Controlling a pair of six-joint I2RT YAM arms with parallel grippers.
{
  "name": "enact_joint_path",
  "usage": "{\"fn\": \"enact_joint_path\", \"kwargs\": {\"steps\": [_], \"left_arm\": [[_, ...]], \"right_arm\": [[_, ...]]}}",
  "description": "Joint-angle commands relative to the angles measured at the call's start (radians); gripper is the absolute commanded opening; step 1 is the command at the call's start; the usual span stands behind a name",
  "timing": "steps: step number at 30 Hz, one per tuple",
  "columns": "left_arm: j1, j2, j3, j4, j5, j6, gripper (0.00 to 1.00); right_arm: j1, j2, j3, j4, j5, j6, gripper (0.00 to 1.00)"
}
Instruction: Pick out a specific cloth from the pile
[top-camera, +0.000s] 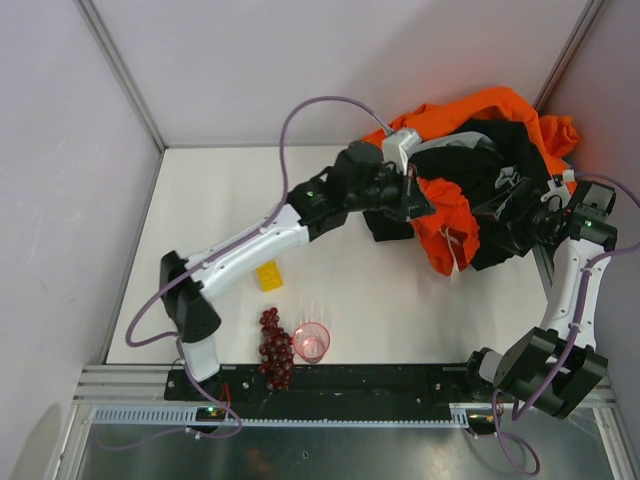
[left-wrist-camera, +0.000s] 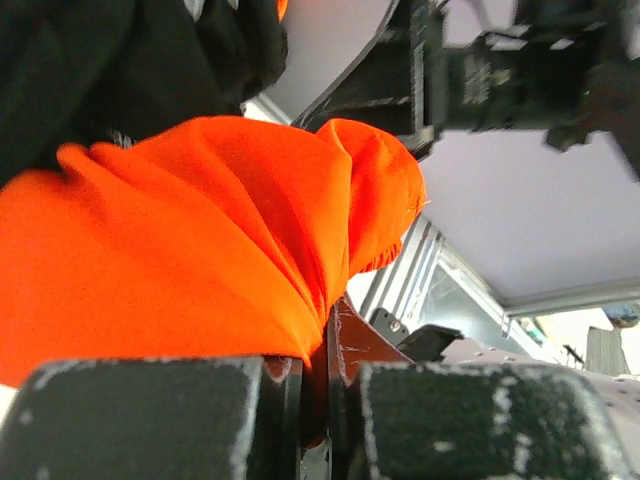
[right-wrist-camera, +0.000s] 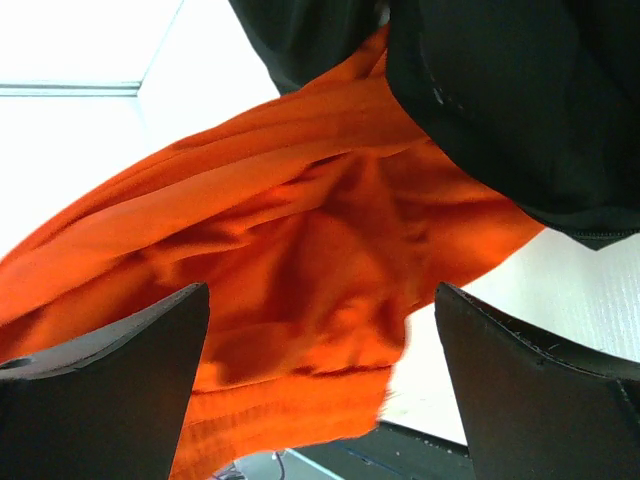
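The small orange-red cloth (top-camera: 445, 228) with a thin white cord hangs at the front edge of the pile (top-camera: 500, 140), a heap of a large bright orange garment, a black one and a bit of grey at the back right. My left gripper (top-camera: 416, 200) is shut on a fold of the cloth; in the left wrist view the orange fabric (left-wrist-camera: 200, 250) is pinched between the closed jaws of the left gripper (left-wrist-camera: 315, 365). My right gripper (top-camera: 522, 213) is open and empty beside the black garment. In the right wrist view the cloth (right-wrist-camera: 300, 260) hangs in front of the right gripper (right-wrist-camera: 320, 300), with black fabric (right-wrist-camera: 520, 100) above.
A yellow brick (top-camera: 269, 275), a bunch of dark red grapes (top-camera: 275, 348) and a pink cup (top-camera: 311, 341) lie near the front of the white table (top-camera: 230, 200). Enclosure walls close the back and both sides.
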Motion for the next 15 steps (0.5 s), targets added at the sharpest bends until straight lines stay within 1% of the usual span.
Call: {"fn": "enact_joint_path", "kwargs": {"steps": [1, 9, 15], "left_arm": [[0.039, -0.175, 0.018, 0.067, -0.027, 0.046, 0.01], [0.138, -0.305, 0.022, 0.065, 0.018, -0.016, 0.01], [0.270, -0.408, 0.017, 0.065, 0.060, -0.062, 0.01]], "right_arm": [[-0.005, -0.009, 0.000, -0.014, -0.012, -0.025, 0.99], [-0.007, -0.008, -0.027, -0.002, -0.003, -0.029, 0.99], [-0.006, -0.009, -0.051, 0.006, -0.002, -0.033, 0.99]]}}
